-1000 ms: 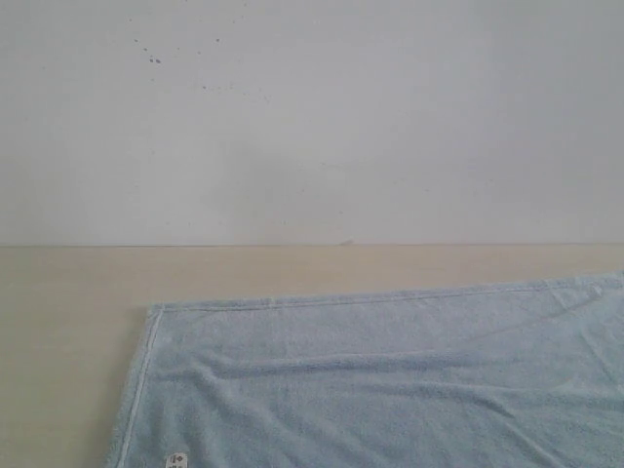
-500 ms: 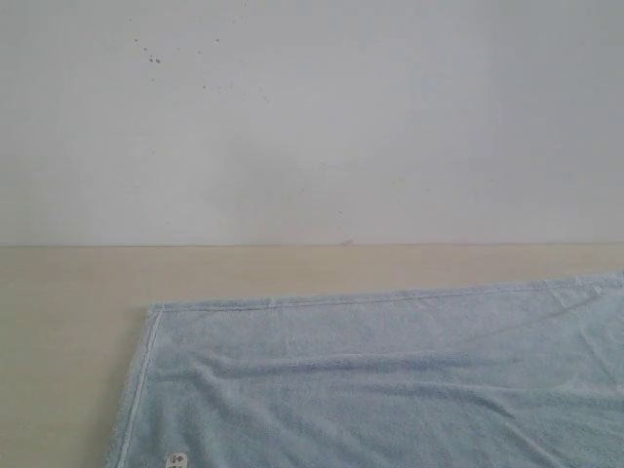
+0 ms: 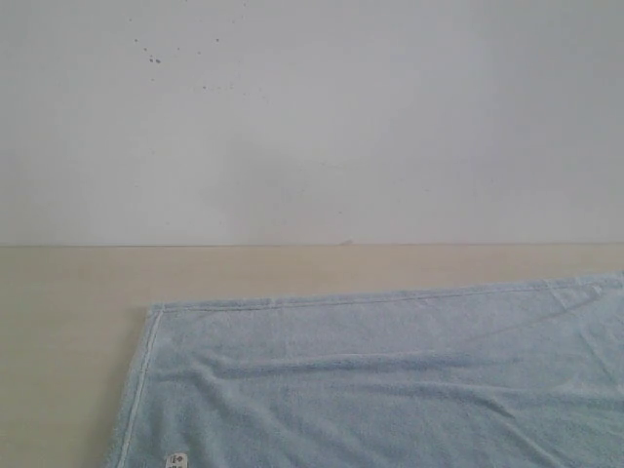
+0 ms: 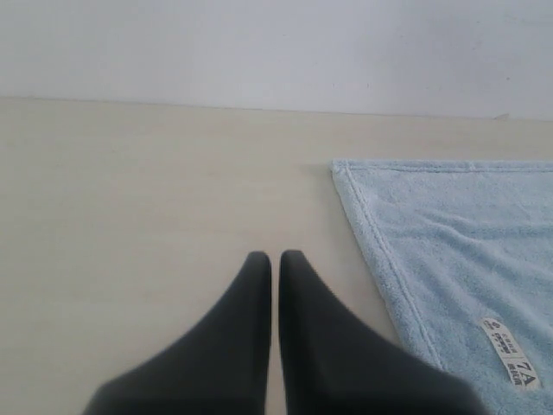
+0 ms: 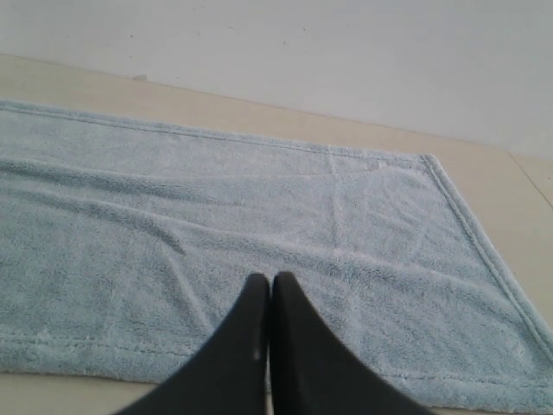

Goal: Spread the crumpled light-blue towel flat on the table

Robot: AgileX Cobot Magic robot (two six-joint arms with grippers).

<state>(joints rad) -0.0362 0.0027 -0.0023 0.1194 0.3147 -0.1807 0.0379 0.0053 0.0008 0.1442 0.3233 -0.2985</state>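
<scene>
Both my grippers are pressed closed, holding nothing: my left gripper (image 4: 275, 259) sits over the bare table (image 3: 68, 312) just beside the towel (image 3: 390, 380), my right gripper (image 5: 270, 281) over the towel itself. It fills the lower right of the exterior frame, spread out with shallow creases, its white tag (image 3: 176, 459) at the bottom edge
</scene>
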